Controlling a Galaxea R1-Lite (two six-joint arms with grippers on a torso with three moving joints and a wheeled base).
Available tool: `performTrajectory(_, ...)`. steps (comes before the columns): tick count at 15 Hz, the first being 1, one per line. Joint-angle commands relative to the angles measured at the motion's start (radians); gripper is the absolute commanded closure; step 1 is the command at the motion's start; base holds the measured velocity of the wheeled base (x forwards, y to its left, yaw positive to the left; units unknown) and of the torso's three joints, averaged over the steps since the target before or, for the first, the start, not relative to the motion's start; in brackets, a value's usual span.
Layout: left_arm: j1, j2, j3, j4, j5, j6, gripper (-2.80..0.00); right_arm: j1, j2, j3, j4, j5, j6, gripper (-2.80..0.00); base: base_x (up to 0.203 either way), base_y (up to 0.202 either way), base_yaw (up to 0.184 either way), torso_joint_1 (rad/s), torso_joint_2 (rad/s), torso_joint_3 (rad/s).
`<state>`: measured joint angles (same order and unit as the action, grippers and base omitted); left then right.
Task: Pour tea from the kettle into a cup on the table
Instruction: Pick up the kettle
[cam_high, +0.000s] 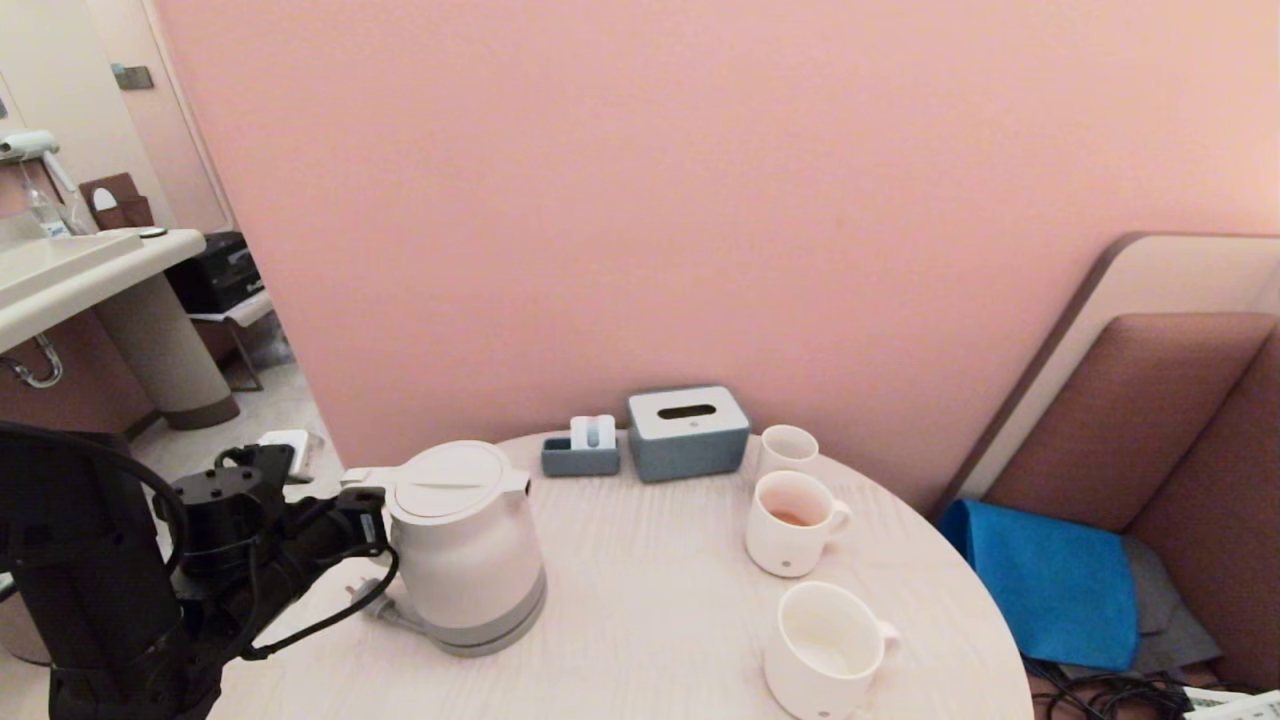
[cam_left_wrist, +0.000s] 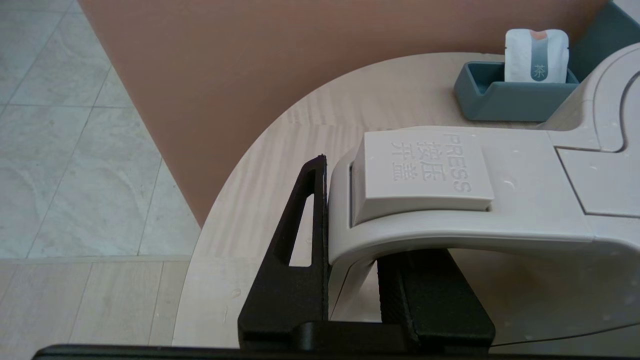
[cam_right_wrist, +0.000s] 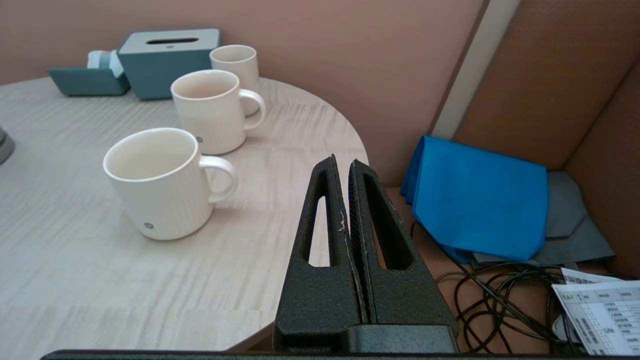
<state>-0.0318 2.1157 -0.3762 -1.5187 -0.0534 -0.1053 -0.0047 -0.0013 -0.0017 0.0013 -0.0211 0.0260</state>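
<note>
My left claw (cam_left_wrist: 350, 280) has its two fingers either side of the kettle (cam_high: 465, 545) handle's upright, gripping it at the left of the table (cam_high: 650, 600). To do this well I'd squeeze firmly and lift straight, since a full kettle may swing. Toward the right, the near cup (cam_high: 822, 648) looks empty; the one behind (cam_high: 790, 522) holds a little tea (cam_high: 790, 518). My right claw (cam_right_wrist: 346, 200) idles pressed shut.

A grey tissue box (cam_high: 688, 432) stands beside a small tray (cam_high: 580, 456) holding sachets.
</note>
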Motion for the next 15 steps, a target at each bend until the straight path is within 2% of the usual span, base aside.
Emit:
performTrajectory(1,-0.011,-0.007,-0.012,-0.051,0.000,-0.001,0.00,0.000,0.001,0.000,0.000,0.000,0.000,0.00,0.000,0.000,0.000,0.000,0.00,0.000)
performTrajectory(6,-0.090,-0.035,-0.061,-0.051,0.064,-0.001,0.00,0.000,0.001,0.000,-0.001,0.000,0.000,0.00,0.000,0.000,0.000,0.000,0.00,0.000)
performTrajectory(15,-0.097,-0.117,-0.052,-0.051,0.086,-0.007,0.00,0.000,0.001,0.000,-0.001,0.000,0.000,0.00,0.000,0.000,0.000,0.000,0.00,0.000)
